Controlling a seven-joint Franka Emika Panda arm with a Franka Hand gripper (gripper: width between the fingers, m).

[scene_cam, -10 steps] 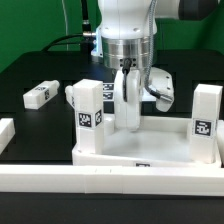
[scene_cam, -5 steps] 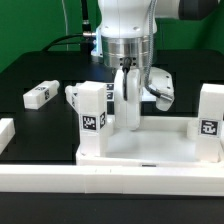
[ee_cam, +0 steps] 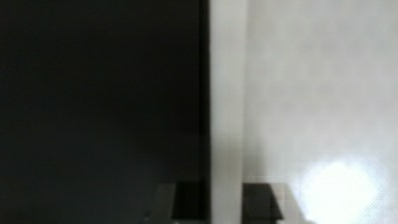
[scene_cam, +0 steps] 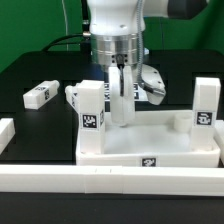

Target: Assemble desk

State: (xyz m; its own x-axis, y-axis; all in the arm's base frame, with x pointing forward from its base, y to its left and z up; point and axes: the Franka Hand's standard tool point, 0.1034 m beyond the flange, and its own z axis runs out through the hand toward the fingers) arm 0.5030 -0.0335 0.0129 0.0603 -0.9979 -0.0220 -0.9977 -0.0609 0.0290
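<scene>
the black table (scene_cam: pixel 30 70) carries everything, with a long white border rail (scene_cam: pixel 110 185) across the front. just behind the rail lies the desk top (scene_cam: pixel 160 140), open side up. an upright leg (scene_cam: pixel 90 100) stands at its corner on the exterior view's left and a second upright leg (scene_cam: pixel 205 100) at the right corner. the gripper (scene_cam: pixel 120 100) reaches down at the top's rear rim. in the wrist view its dark fingertips (ee_cam: pixel 187 200) sit on either side of a thin white edge of the top (ee_cam: pixel 311 100), so i judge it is pinched on that rim. a loose leg (scene_cam: pixel 38 95) lies well apart, towards the exterior view's left.

the top looks like light, stiff, smooth plastic. i expect it to slide easily and pivot if held off centre, so the rim near the middle of the back wall is the sensible hold. the legs may wobble in their sockets.

against 0.5 s ago, the gripper has moved towards the exterior view's left and the top has swung with it. the second upright leg now sits higher in the picture, and the front-rim tag (scene_cam: pixel 150 161) shows fully.
</scene>
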